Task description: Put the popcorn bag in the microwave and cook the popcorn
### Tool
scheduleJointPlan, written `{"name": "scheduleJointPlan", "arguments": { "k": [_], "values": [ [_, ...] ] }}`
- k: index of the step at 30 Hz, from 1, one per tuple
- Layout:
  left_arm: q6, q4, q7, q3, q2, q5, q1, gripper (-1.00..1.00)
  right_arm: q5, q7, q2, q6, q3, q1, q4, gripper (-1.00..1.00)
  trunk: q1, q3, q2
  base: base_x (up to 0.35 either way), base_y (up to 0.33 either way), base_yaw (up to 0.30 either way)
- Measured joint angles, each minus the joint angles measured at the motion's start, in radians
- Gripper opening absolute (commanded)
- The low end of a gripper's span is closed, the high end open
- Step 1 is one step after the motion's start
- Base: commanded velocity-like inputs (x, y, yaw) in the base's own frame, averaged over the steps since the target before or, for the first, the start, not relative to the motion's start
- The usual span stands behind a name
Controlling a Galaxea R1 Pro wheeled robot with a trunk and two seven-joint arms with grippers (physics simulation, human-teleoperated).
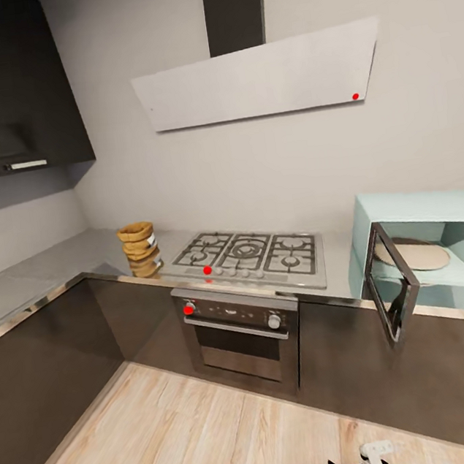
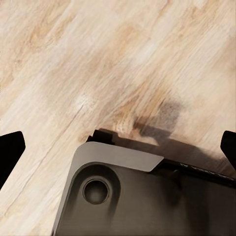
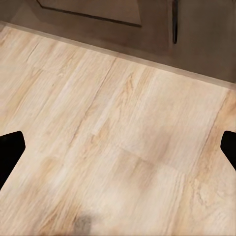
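Popcorn bag [image 1: 140, 249] sits upright on the grey worktop [image 1: 45, 269], at the left end of the stretch that carries the gas hob [image 1: 250, 255], just beside the hob's left edge and close to the front lip. It is squat, with no real long axis, its rolled rim facing up. Moving right, the built-in oven [image 1: 238, 331] sits under the hob, and further right the mint-blue microwave [image 1: 441, 247] stands on the same worktop with its dark glass door [image 1: 390, 280] swung open towards the room and the turntable bare. Both arms hang low over the wood floor [image 1: 179, 431]. In the wrist views the left gripper [image 2: 118, 147] and the right gripper [image 3: 118, 147] each show fingertips spread wide apart, holding nothing. The bag lies up and to the robot's left, well apart from either gripper, so the left arm looks the nearer one once the base closes in
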State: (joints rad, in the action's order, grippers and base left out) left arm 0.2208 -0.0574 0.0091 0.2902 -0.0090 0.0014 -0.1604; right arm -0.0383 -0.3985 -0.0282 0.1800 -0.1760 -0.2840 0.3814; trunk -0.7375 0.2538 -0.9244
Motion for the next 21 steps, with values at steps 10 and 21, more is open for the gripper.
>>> {"name": "scheduleJointPlan", "arguments": {
  "k": [10,21],
  "values": [
    [0.0,0.0,-0.001,-0.001,-0.001,-0.003,0.0,1.0,0.0,0.0,0.0,0.0,0.0,0.001,0.0,1.0,0.038,-0.031,0.07,0.0,0.012,0.0],
    [0.0,0.0,-0.001,-0.002,0.0,-0.004,0.0,1.0,0.0,0.0,0.0,0.0,0.0,0.001,-0.001,1.0,0.081,-0.066,0.147,-0.002,0.06,0.0]
  ]
}}
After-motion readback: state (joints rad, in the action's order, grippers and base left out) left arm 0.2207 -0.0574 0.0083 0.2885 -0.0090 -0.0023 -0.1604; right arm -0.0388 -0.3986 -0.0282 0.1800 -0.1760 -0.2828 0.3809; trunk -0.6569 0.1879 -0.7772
